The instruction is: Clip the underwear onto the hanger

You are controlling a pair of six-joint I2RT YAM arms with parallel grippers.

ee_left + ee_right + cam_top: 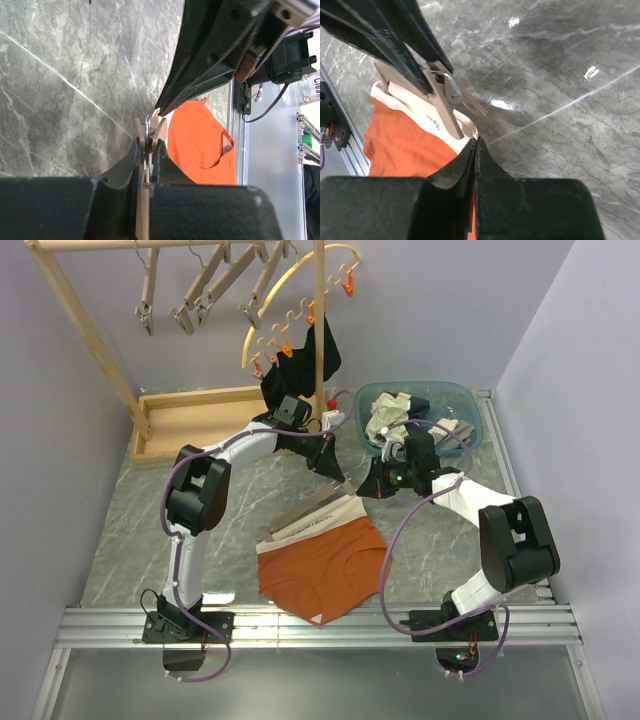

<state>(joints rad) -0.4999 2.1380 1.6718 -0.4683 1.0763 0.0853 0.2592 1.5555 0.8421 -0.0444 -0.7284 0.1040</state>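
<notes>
— We find the underwear (322, 575) flat on the table (150, 510), between the two arm bases, its waistband (405, 105) on the far side.

— And the hanger (310, 508) lies right along that band. Its long axis runs from near-left up to far-right, and both arms meet at the far-right end.

— The left gripper (148, 145) has its jaws tight on the clip's grip ends, holding it open. That arm folds back from the far side, wrist low.

— The right gripper (475, 147) comes from the other side, jaws pressed flat together at the waistband corner. We read that as a pinch on the cloth, though we can't tell how much fabric is in the bite.

— It all turns on that corner. The clip sits just past the right fingertips, over the band's edge. The right arm is nearer the cloth, and the left steadies the clip.

— So we'd judge the corner needs to go up into the clip's mouth.
</notes>
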